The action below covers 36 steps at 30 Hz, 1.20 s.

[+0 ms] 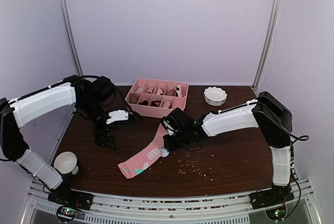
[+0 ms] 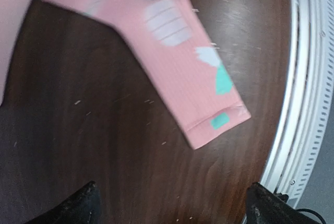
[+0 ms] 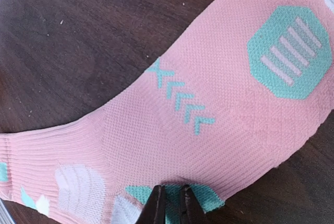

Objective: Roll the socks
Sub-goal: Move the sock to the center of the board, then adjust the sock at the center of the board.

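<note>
A long pink sock [image 1: 148, 153] with teal and white patches lies flat on the dark table, running diagonally from near the tray toward the front edge. My right gripper [image 1: 168, 141] sits at the sock's heel. In the right wrist view the sock [image 3: 209, 93] fills the frame, and the gripper [image 3: 171, 190] is shut on a small fold of the teal heel patch. My left gripper [image 1: 104, 139] hovers left of the sock, open and holding nothing. In the left wrist view the gripper [image 2: 175, 208] has its fingertips [image 2: 78, 205] wide apart, with the sock's cuff end [image 2: 182, 72] lying ahead of them.
A pink divided tray [image 1: 151, 112] with small items in its compartments stands at the back centre. A white bowl [image 1: 215, 95] is at the back right and a white cup [image 1: 66, 163] at the front left. Crumbs [image 1: 190, 166] are scattered right of the sock.
</note>
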Each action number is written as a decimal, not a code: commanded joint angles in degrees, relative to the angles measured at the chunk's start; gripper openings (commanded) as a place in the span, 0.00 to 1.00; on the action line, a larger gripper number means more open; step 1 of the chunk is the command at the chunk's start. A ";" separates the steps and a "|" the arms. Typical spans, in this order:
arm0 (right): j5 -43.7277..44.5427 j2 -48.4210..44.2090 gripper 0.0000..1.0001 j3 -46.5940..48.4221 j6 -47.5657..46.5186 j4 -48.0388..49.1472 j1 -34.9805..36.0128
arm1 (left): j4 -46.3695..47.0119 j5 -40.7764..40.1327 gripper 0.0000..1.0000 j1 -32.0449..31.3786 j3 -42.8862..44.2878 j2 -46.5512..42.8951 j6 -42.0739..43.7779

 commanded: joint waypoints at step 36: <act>4.37 2.02 0.13 -1.58 1.80 3.35 14.36 | -1.86 3.88 0.98 23.02 -16.91 -22.77 14.26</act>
